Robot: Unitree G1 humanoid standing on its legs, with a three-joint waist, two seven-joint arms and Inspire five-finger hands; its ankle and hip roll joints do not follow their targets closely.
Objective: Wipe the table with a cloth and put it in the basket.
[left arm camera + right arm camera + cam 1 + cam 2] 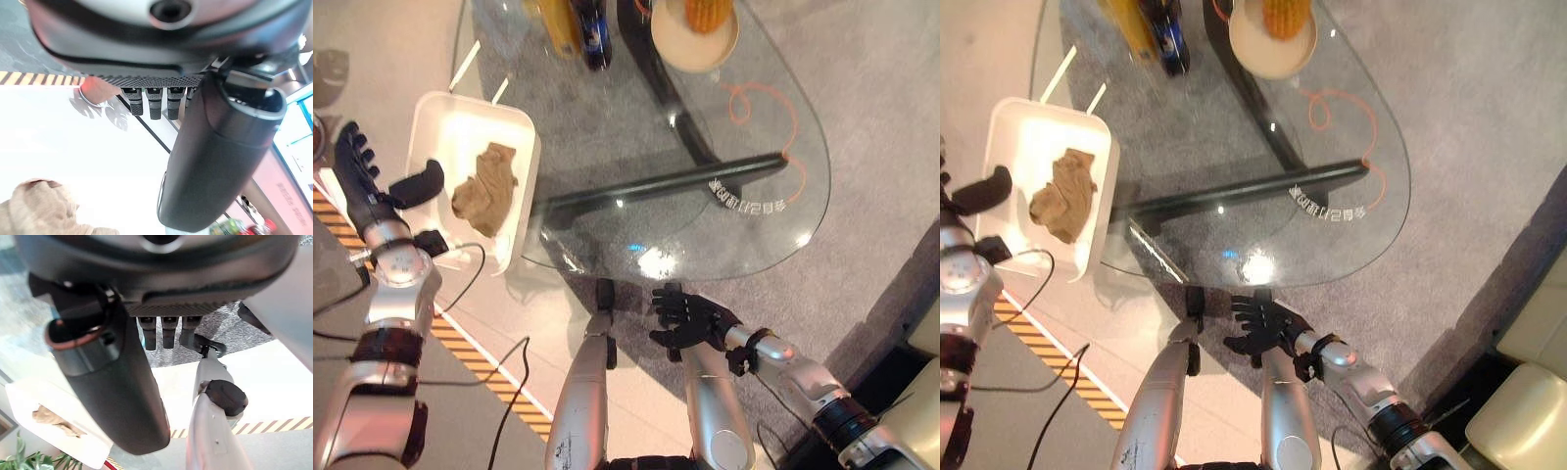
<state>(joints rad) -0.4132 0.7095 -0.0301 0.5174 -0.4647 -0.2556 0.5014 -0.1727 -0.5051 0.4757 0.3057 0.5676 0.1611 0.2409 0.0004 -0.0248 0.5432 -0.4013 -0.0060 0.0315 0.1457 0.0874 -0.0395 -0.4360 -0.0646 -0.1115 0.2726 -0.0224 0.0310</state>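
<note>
The left hand [364, 181] hovers beside the white basket [431, 117], fingers straight and empty, thumb reaching over the rim. The tan cloth [486, 189] lies crumpled inside the basket, just apart from that thumb. The right hand [690, 318] hangs loosely spread, holding nothing, below the near edge of the glass bench [754, 196].

Bottles [578, 29], bowl [695, 39] cut by top edge; contents unclear.
</note>
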